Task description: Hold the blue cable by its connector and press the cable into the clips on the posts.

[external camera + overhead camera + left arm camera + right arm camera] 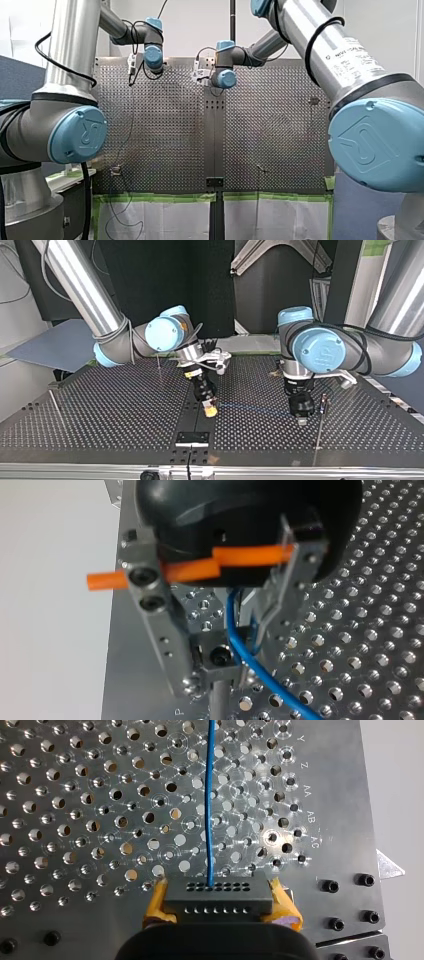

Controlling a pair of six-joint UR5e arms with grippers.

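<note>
Right wrist view: right gripper point(220, 901) clamped on black connector point(218, 892), blue cable point(210, 795) stretching ahead over perforated table point(75, 795). Left wrist view: left gripper point(225, 652) jaws apart, straddling cable at clip point(220, 657) on post point(218, 707).

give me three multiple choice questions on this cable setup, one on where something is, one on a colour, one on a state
1. Where is the connector?
A. lying loose, held by nothing
B. between the yellow pads of my right gripper
C. dangling in the air

2. What colour is the cable?
A. red
B. green
C. blue

3. How does the cable run from the connector toward my left gripper?
A. nearly straight
B. coiled in a heap
C. tied in a knot

Answers:
1 B: the right wrist view shows the pads pressed against both ends of the connector.
2 C: it shows blue against the perforated metal in both wrist views.
3 A: the top view shows one thin straight line between the two grippers.
</note>
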